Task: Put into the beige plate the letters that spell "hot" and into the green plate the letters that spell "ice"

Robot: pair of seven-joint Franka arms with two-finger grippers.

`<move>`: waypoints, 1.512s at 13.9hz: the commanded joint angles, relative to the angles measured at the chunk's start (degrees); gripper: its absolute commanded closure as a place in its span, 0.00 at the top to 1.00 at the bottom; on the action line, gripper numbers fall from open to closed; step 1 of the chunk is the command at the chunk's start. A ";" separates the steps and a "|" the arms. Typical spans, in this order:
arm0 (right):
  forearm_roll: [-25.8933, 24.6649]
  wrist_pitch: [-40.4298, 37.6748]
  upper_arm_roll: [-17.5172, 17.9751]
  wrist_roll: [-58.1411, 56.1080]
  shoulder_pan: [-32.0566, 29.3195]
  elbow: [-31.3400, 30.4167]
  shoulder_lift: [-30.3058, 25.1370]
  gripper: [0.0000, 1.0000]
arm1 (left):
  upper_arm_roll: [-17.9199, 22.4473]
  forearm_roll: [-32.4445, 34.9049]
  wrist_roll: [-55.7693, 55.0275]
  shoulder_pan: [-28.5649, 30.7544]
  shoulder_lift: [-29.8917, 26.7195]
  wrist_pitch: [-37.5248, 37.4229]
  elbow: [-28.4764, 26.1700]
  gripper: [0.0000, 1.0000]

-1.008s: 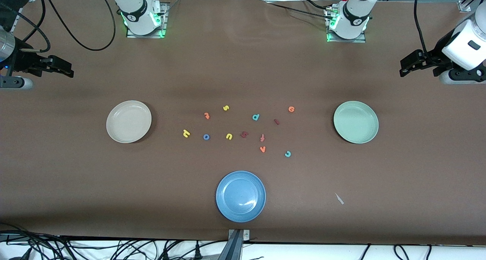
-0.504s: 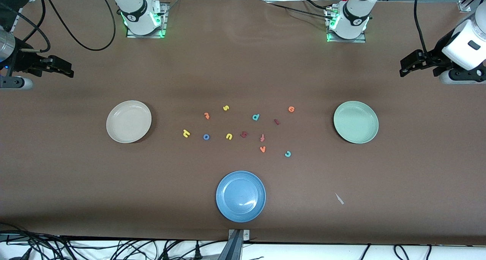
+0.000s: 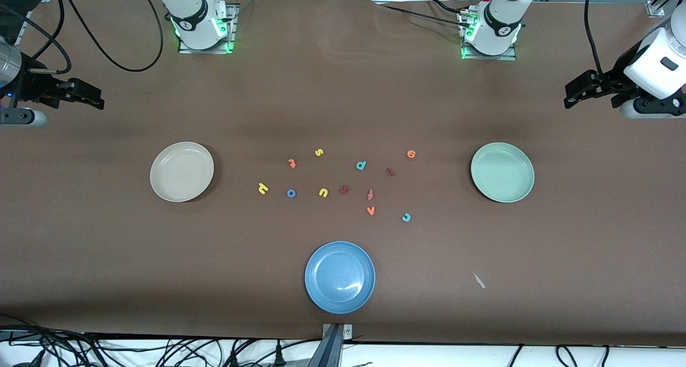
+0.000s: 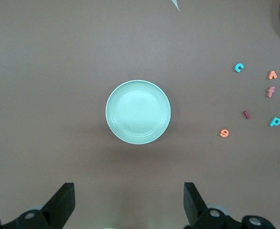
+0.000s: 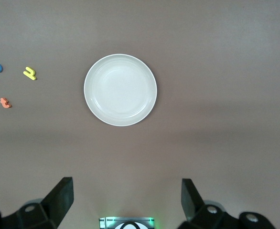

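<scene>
Plates: three — beige plate point(image 3: 181, 171), green plate point(image 3: 502, 172), blue plate point(image 3: 340, 277).
Foam letters: twelve — three yellow, three orange, two teal, one blue, two dark red, one pinkish-red.

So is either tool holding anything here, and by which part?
Nothing is held. The left tool and the right tool are both open, up in the air at the table's ends.

Matt brown table cover point(image 3: 107, 238); glossy blue plate point(image 3: 340, 297) at lower centre; smooth, faintly shiny beige plate point(image 3: 181, 195).
</scene>
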 commanded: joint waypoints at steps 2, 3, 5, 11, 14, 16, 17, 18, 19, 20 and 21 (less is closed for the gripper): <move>1.13 -1.15 0.03 -0.61 -0.17 1.27 0.47 1.00 | -0.06 1.10 0.77 -0.07 -0.31 -0.20 0.27 1.00; 1.13 -1.23 0.03 -0.61 -0.17 1.27 0.47 1.00 | -0.15 1.10 0.77 -0.07 -0.31 -0.20 0.27 1.00; 1.13 -1.23 0.03 -0.61 -0.17 1.27 0.47 1.00 | -0.06 1.10 0.77 -0.07 -0.31 -0.20 0.27 1.00; 1.13 -1.23 0.03 -0.61 -0.17 1.27 0.47 1.00 | -0.06 1.10 0.77 0.02 -0.31 -0.28 0.27 1.00; 1.13 -1.23 0.03 -0.61 -0.17 1.27 0.47 1.00 | -0.06 1.10 0.69 0.02 -0.31 -0.37 0.27 1.00; 1.13 -1.23 0.03 -0.61 -0.17 1.27 0.47 1.00 | -0.06 1.10 -0.02 -0.07 -0.31 -0.37 0.27 1.00; 1.04 -1.23 0.03 -0.61 -0.17 1.27 0.55 1.00 | -0.06 1.10 -0.02 -0.07 -0.31 -0.28 0.27 1.00; 1.04 -1.23 0.03 -0.69 -0.17 1.27 0.47 1.00 | -0.06 1.10 0.42 -0.24 0.21 -0.28 0.36 1.00; 1.04 -1.32 0.03 -0.61 -0.17 1.35 0.55 1.00 | -0.15 1.10 0.07 -0.24 0.83 -0.28 0.45 1.00; 1.04 -1.32 0.03 -0.61 -0.17 1.35 0.55 1.00 | -0.15 1.10 -0.02 -0.33 1.44 -0.02 0.45 1.00; 1.04 -1.67 0.03 -0.43 0.00 1.35 0.55 1.00 | -0.15 1.02 -0.02 -0.76 2.84 -0.02 0.71 1.00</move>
